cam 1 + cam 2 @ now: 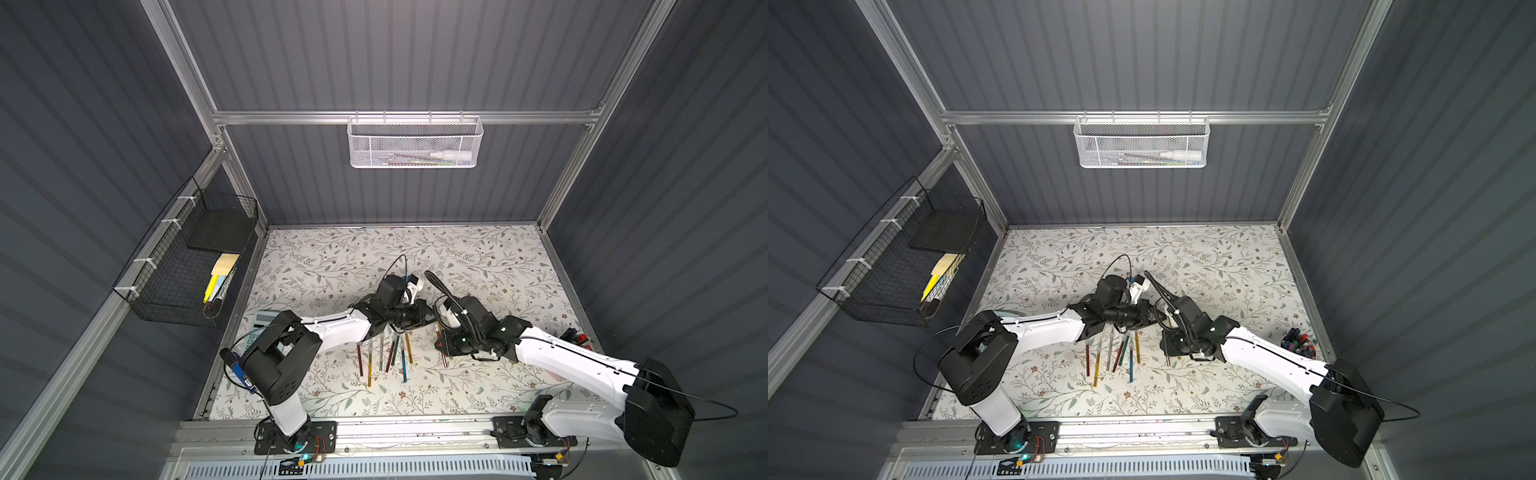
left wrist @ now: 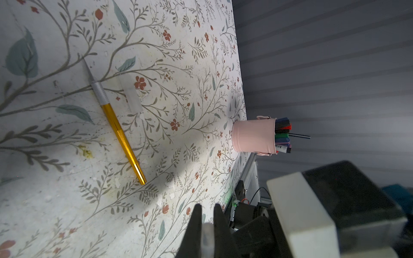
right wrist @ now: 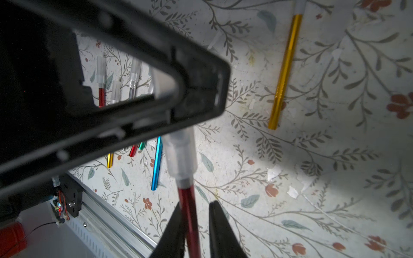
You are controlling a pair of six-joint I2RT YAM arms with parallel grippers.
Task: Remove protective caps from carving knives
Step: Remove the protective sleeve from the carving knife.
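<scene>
on the floral table point(image 1: 478, 257) a row of carving knives point(image 1: 386, 353) lies near both arms. the red knife point(image 3: 187, 207) hangs between the arms. the left gripper point(image 2: 206, 214) is pinched on its clear, stepped plastic cap point(image 3: 182, 156), which sits straight ahead of the right gripper point(image 3: 194, 214) along the knife's slim, glossy metal length. the right jaws straddle the knife, with a gap on one side; whether they clamp it i cannot tell.
</scene>
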